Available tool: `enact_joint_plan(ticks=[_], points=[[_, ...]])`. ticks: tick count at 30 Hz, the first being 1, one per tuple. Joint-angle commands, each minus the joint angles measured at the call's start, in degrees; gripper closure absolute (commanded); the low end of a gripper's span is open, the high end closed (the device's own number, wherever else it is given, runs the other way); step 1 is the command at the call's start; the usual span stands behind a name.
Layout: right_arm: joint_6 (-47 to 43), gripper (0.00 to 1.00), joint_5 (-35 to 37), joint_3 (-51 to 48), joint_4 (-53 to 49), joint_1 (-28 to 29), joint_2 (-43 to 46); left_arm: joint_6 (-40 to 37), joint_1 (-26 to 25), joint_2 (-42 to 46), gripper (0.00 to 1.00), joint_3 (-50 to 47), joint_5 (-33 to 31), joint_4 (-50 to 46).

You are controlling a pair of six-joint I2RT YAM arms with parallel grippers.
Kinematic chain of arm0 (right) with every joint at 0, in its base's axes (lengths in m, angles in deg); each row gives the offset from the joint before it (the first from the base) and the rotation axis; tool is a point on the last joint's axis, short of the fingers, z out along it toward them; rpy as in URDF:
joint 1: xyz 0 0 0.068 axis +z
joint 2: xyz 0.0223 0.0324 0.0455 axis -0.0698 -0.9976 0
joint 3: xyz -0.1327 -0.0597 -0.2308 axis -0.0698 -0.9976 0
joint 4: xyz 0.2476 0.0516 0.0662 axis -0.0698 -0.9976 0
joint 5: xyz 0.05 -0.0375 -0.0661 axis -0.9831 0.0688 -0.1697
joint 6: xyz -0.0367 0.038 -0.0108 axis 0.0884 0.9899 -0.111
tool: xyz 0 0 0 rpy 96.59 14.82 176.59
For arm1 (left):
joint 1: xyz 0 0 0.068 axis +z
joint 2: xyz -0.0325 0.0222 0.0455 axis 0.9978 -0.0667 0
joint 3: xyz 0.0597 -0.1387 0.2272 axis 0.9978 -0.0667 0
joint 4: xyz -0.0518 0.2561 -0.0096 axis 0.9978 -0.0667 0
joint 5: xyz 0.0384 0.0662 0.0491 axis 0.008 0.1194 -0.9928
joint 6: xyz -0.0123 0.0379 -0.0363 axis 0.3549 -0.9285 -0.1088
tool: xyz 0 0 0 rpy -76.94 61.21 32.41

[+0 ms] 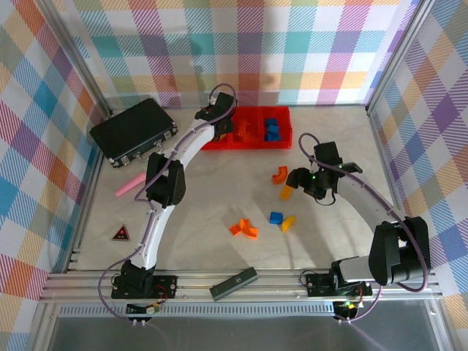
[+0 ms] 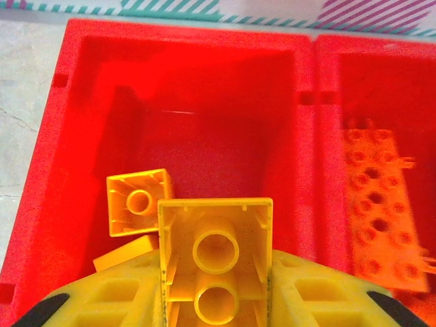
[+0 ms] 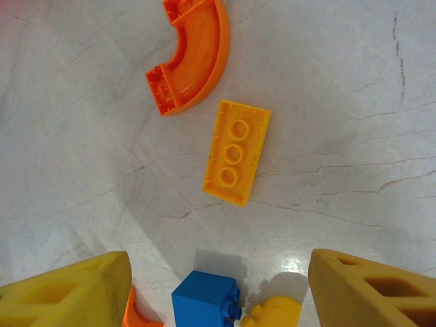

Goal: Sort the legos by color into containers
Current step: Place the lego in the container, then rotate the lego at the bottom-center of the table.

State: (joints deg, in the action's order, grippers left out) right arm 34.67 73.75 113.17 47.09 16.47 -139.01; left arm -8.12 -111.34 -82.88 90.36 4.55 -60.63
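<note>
Yellow brick (image 2: 215, 266) clamped in left gripper (image 2: 215, 289) over the end bin (image 2: 204, 88) could bounce out if dropped; right gripper (image 3: 218, 272), open and empty, may nudge blue brick (image 3: 204, 300)

Setting: robot lab test cell. An aluminium frame (image 1: 397, 53) is enclosing a pale table (image 1: 212, 205). Plaid cloth (image 1: 292, 44) is hanging as a backdrop across the top and down both sides of the top view. Two arms, left (image 1: 164, 183) and right (image 1: 365, 197), are sitting bolted to a slotted rail (image 1: 278, 296) along the bottom edge, with cables (image 1: 150, 234) running along them. A warning-triangle sticker (image 1: 121, 234) is lying at lower left.
</note>
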Motion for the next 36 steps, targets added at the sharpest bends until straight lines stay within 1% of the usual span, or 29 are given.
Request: enact_joint_plan(ticks=[1,5,9,13,16,19,23,25,30,31,32,34,36], points=[[-0.05,0.31,0.74,0.12,-0.75,0.36,0.64,-1.77,1.04,0.02,0.64,2.89,0.60,0.49],[0.28,0.31,0.38,0.21,-0.39,0.32,0.23,-1.99,1.61,-1.55,0.59,5.31,1.66,0.70],[0.41,0.31,0.34,0.21,-0.41,0.36,0.41,-2.56,1.70,-2.18,0.48,8.06,1.86,-0.03],[0.27,0.31,0.63,0.12,-0.73,0.32,0.83,-3.20,1.70,0.04,0.45,8.69,1.58,-1.08],[0.30,0.31,0.60,-0.05,-0.70,0.36,1.24,-3.15,1.64,3.76,0.45,7.15,1.41,-2.37],[0.46,0.31,0.32,-0.06,-0.51,0.36,1.25,-3.15,1.08,9.83,0.45,1.60,2.62,-2.19],[0.65,0.31,-0.05,-0.05,-0.28,0.30,1.14,-3.57,-0.48,19.20,0.44,-8.07,6.15,-1.92],[0.73,0.31,-0.07,-0.06,-0.17,0.36,1.16,-3.54,-1.70,23.41,0.44,-12.34,6.85,-3.27],[0.61,0.31,0.17,0.12,-0.27,0.36,1.40,-2.69,-6.06,35.38,0.42,-26.97,9.23,-4.29],[0.56,0.30,0.19,0.14,-0.36,0.36,1.35,-1.91,-6.78,37.07,0.41,-29.43,9.47,-5.18],[0.41,0.30,0.36,0.21,-0.46,0.36,1.38,0.59,-7.61,38.47,0.39,-30.94,8.55,-7.72],[0.47,0.30,0.55,0.30,-0.73,0.37,1.50,6.13,-8.96,41.30,0.39,-33.76,7.47,-13.20],[0.54,0.30,0.64,0.05,-0.39,0.37,1.59,11.13,-11.48,45.55,0.38,-39.52,6.60,-14.76]])
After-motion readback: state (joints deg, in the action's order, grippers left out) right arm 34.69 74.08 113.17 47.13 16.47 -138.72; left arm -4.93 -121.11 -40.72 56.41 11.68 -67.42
